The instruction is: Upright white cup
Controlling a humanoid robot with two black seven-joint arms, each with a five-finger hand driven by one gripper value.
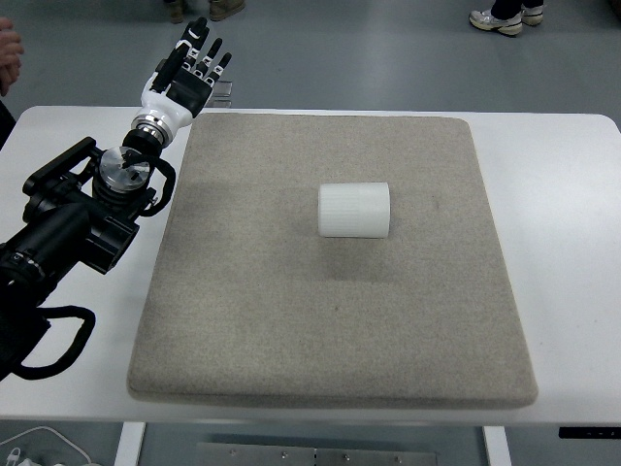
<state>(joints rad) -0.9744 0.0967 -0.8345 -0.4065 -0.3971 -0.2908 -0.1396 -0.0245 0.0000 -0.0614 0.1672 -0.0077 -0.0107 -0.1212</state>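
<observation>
White cup (354, 210) on side, grey mat (243, 320), white table (563, 223).

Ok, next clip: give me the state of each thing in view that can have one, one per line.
white cup: lying on its side on the mat, untouched.
grey mat: flat on the table, bearing only the cup.
left hand: fingers extended, holding nothing, raised beyond the mat's far left corner.
right hand: not in view.
white table: carries the mat.

White cup (354, 210): I see it on its side, mid-mat (243, 340). Left hand (184, 73): fingers spread, empty, past the mat's far left corner.
</observation>
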